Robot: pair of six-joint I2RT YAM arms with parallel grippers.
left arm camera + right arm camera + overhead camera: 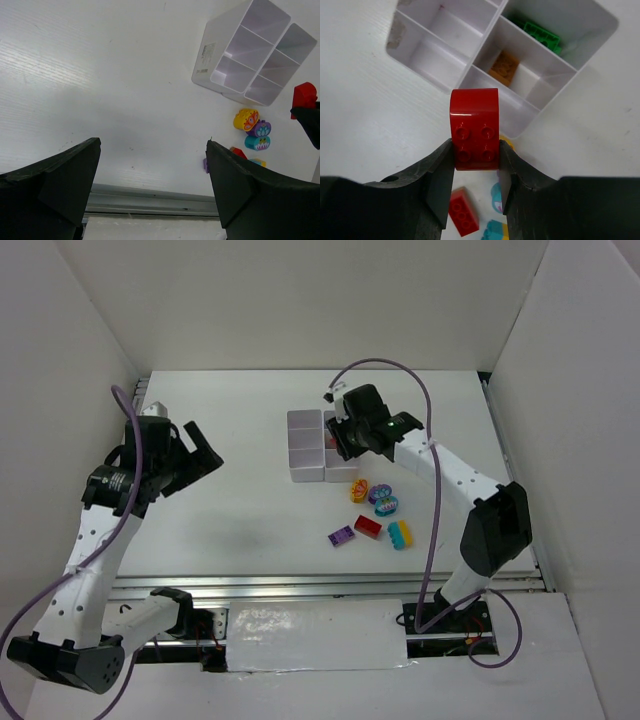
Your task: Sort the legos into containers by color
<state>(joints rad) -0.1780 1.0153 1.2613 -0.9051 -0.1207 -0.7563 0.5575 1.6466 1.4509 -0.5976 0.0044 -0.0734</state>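
Fingers (440,172) of the right gripper (475,152) clamp a glossy red four-stud brick (474,120) with a rounded top, held over the white six-compartment block (202,62). The left gripper (153,145) hangs spread wide and empty, well left of the block over bare table (240,510). Counted: one green brick (542,36) and one orange brick (504,66) in the block's compartments, and six loose bricks (367,527) clustered just beside the block's near end.
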